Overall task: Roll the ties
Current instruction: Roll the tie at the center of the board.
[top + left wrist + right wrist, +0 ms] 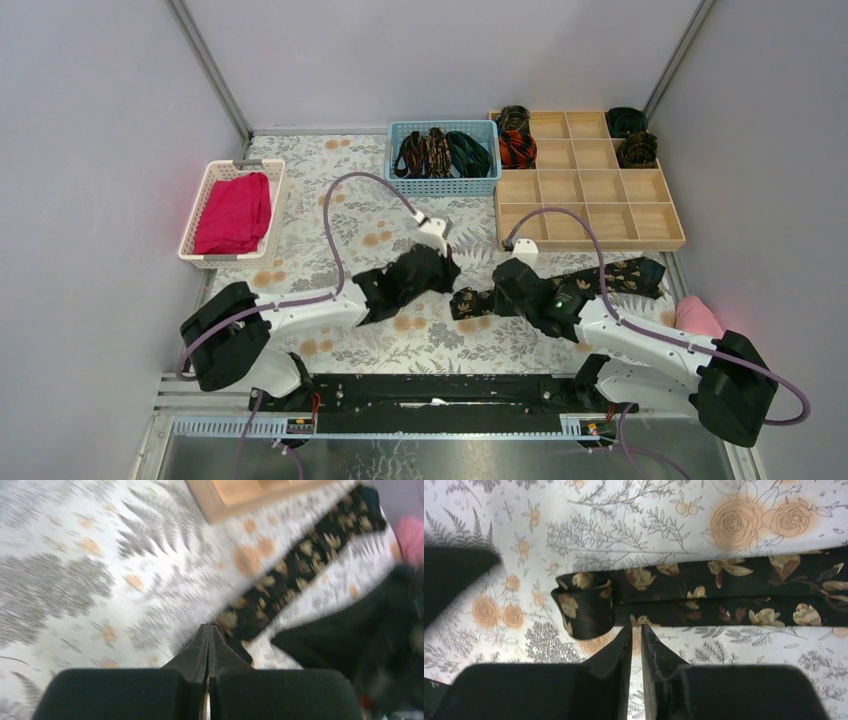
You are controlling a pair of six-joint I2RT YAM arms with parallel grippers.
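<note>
The black necktie with gold-brown leaves point(724, 595) lies flat across the floral-printed tabletop point(624, 520), in front of the wooden compartment tray point(640, 243). Its left end is curled into a small loop. The right gripper point(636, 627) has its jaws nearly together at the tie's near edge; I cannot tell whether they pinch fabric. The left gripper point(208, 630) is closed and empty, just beside the tie's end.

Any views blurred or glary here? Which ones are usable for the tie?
Left wrist: heavy motion blur, the tie and tablecloth smeared, only the left pincer crisp. Right wrist: sharp, tie's pattern and rolled end clear, no glare. Top external: in focus, evenly lit, a pink cast on the wall beside the magenta cloth.
</note>
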